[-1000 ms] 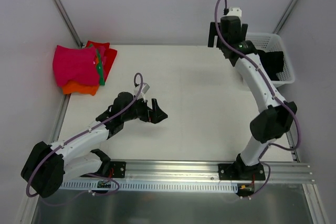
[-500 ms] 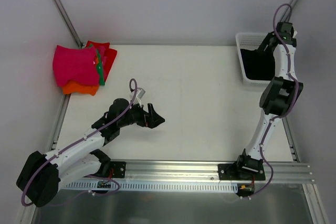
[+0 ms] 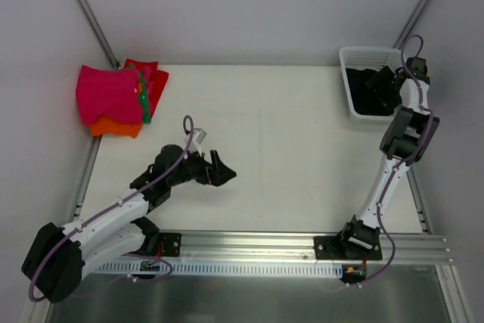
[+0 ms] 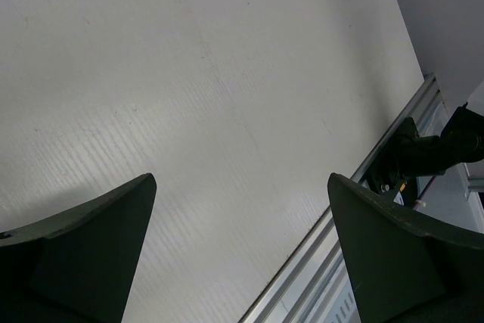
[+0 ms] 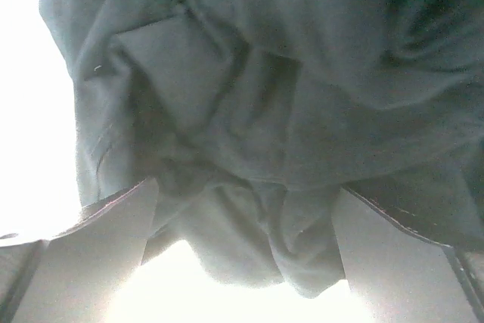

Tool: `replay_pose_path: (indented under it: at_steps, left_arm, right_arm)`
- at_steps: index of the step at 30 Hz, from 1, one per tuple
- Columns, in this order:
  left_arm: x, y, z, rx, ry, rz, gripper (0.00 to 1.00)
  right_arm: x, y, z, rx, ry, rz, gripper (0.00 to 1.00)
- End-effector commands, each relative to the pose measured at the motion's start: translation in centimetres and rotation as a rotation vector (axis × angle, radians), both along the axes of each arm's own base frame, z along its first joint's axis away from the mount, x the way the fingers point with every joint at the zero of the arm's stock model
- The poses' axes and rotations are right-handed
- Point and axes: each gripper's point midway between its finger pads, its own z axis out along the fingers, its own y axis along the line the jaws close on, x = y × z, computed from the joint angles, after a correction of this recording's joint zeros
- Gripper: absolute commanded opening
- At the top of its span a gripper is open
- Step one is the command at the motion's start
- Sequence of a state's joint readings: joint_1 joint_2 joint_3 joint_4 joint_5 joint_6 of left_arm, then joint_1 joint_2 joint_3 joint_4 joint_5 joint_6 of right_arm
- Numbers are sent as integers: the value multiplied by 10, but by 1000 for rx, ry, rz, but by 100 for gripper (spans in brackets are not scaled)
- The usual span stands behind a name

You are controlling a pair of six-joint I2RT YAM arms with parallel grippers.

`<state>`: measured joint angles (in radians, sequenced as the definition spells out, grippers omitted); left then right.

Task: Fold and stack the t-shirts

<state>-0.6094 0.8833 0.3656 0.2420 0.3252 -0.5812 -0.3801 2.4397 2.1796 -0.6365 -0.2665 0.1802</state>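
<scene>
A crumpled black t-shirt (image 3: 369, 90) lies inside the white mesh basket (image 3: 348, 57) at the back right. My right gripper (image 3: 384, 81) hangs open over it; in the right wrist view the dark cloth (image 5: 257, 126) bunches between the wide-set fingers (image 5: 98, 247), no grip showing. At the back left sits a stack of folded t-shirts: magenta-pink (image 3: 107, 94) on top, orange (image 3: 115, 128) beneath, red (image 3: 155, 79) and a green edge (image 3: 143, 102) behind. My left gripper (image 3: 221, 170) is open low over bare table (image 4: 189, 96), holding nothing.
A metal rail (image 3: 302, 243) runs along the near table edge, also seen in the left wrist view as the rail (image 4: 355, 209). Grey walls close the back and both sides. The basket stands against the right wall.
The right arm swung from the table's back middle to the right and lowered its gripper into the basket onto the black t-shirt. The left gripper drew back slightly toward the near edge.
</scene>
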Motion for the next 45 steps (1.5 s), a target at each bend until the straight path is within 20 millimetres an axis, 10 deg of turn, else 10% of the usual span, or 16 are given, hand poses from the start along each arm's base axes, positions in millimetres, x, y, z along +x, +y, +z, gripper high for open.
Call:
replay_pose_path:
  at_steps: [1, 4, 5, 6, 14, 18, 19, 21, 26, 33, 40, 45]
  left_arm:
    - [6, -2, 4, -1, -17, 16, 99]
    - [7, -2, 1, 4, -12, 18, 99]
    - [6, -2, 0, 7, -10, 18, 99]
    - [7, -1, 0, 8, -9, 21, 99]
    - [6, -1, -4, 14, -2, 21, 99]
    - [6, -1, -3, 12, -2, 23, 99]
    - [6, -1, -3, 13, 0, 22, 99]
    - [7, -1, -3, 15, -2, 25, 99]
    - [7, -2, -8, 25, 16, 21, 99]
    - [9, -1, -6, 21, 0, 37, 99]
    - [30, 20, 18, 56, -76, 193, 99]
    - [38, 27, 43, 43, -130, 245, 99]
  right_arm:
    - [22, 43, 35, 234, -164, 94, 99]
    - [28, 50, 45, 283, -209, 102, 58]
    - [29, 51, 44, 299, -206, 92, 17]
    - [29, 51, 43, 308, -202, 87, 1]
    - [19, 60, 40, 307, -205, 109, 1]
    - [15, 75, 104, 212, -382, 156, 0]
    - [14, 80, 161, 138, -529, 192, 1]
    - [3, 102, 190, 84, -626, 236, 1]
    - [-60, 162, 320, -66, -946, 370, 1]
    - [-146, 258, 403, 23, -1179, 653, 0]
    - [-185, 322, 389, 138, -1139, 832, 1]
    - [-203, 355, 333, 250, -1012, 886, 1]
